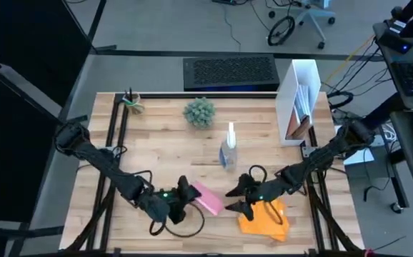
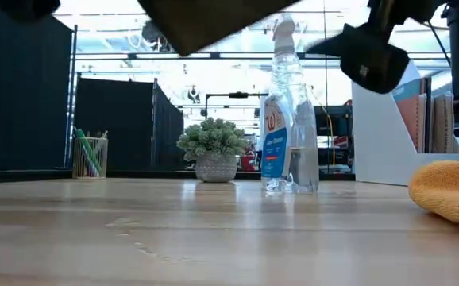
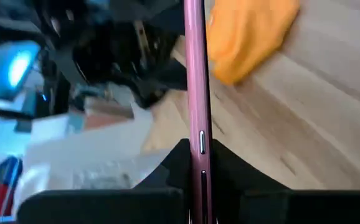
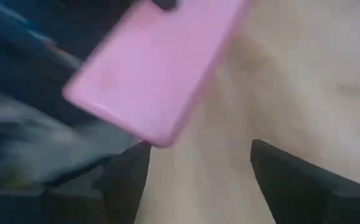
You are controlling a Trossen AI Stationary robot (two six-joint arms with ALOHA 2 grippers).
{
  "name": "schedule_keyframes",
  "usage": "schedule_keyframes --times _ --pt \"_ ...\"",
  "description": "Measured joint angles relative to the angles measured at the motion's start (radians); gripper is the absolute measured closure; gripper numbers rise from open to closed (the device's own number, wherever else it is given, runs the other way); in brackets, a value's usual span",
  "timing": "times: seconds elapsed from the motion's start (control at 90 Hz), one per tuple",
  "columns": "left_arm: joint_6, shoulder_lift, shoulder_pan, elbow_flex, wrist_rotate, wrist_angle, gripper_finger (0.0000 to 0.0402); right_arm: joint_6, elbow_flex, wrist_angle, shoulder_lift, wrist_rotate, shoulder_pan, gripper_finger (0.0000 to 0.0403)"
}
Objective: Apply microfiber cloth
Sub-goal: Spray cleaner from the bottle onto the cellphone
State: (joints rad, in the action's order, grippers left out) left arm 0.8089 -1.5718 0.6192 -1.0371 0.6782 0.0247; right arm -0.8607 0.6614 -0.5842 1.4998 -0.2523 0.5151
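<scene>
Here the left pincer [image 1: 186,194] is clamping a pink phone [image 1: 208,198] beside the microfiber cloth [image 1: 265,218]; the right pincer [image 1: 236,200], fingers apart, is hovering there too.

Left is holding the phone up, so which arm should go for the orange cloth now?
Right. The right gripper is open and empty beside the microfiber cloth, while the left gripper is shut on the pink phone.

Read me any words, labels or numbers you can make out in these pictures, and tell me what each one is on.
Nothing can be read for certain.
Spray bottle: its blue label carries a red-and-white logo and white wording, too blurred to read.
Pink phone, held in the left pincer: no text visible.
Orange microfiber cloth: no print.
</scene>
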Motion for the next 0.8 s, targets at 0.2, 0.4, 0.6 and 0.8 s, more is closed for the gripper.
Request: schedule_keyframes --times 0.2,0.4,0.6,0.8 --pt "0.101 -0.001 0.003 -0.007 -0.054 -0.095 0.0384 -0.086 -0.137 -0.307 0.001 0.018 -0.067 0.0140" --pt "0.173 -0.006 -0.028 -0.007 -0.088 -0.131 0.0384 -0.103 -0.084 -0.377 0.060 0.187 -0.113 0.0140" --pt "0.185 -0.012 -0.070 -0.007 -0.115 -0.153 0.0382 -0.093 -0.013 -0.397 0.134 0.287 -0.131 0.0140" --pt "0.240 -0.012 -0.080 -0.007 -0.143 -0.177 0.0382 -0.071 0.001 -0.512 0.182 0.313 -0.144 0.0170"
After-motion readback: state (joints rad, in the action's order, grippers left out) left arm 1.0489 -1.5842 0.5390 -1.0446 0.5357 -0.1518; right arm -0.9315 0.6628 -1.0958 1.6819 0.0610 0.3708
